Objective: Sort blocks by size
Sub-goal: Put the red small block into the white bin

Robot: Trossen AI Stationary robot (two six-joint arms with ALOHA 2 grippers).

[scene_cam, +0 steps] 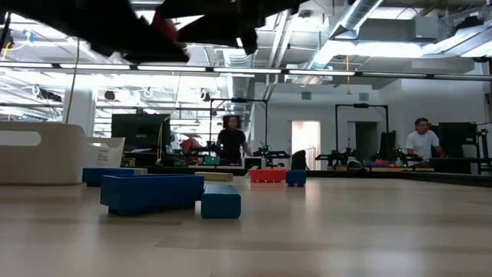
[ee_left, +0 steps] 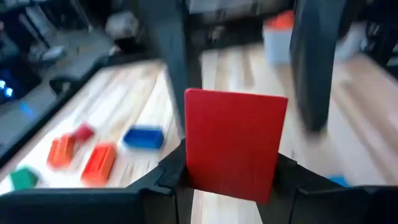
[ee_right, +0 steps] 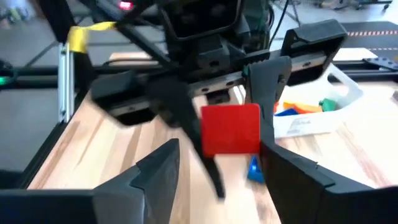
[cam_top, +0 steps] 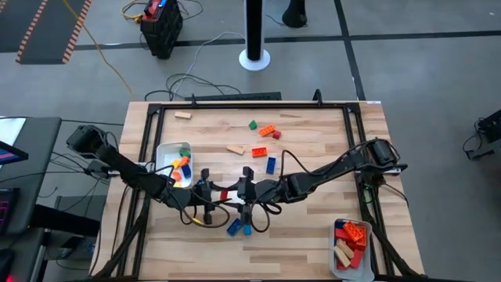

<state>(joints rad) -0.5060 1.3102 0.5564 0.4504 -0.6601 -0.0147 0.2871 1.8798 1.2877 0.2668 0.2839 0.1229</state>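
Observation:
A red block (cam_top: 224,194) hangs in the air over the table's near middle, between my two grippers. It also shows in the left wrist view (ee_left: 233,146), the right wrist view (ee_right: 231,127) and at the top of the low view (scene_cam: 163,27). My left gripper (cam_top: 215,193) comes from the left and is shut on it. My right gripper (cam_top: 236,191) comes from the right and is open. Its fingers (ee_right: 158,171) stand on either side of the block; I cannot tell whether they touch it. Two blue blocks (cam_top: 234,227) lie on the table below. My left gripper pinches the red block by two opposite side faces (ee_left: 189,168) between its two fingers. The fingers lie about level and come from the table's left. The block is lifted clear of the table, its flat red face toward the right gripper.
A white tray (cam_top: 164,149) with several blocks stands at the left, close to the left arm. Another white tray (cam_top: 338,262) with orange and tan blocks stands at the near right. Loose blocks lie toward the far middle: orange (cam_top: 268,131), green (cam_top: 253,124), tan (cam_top: 235,149), blue (cam_top: 271,164).

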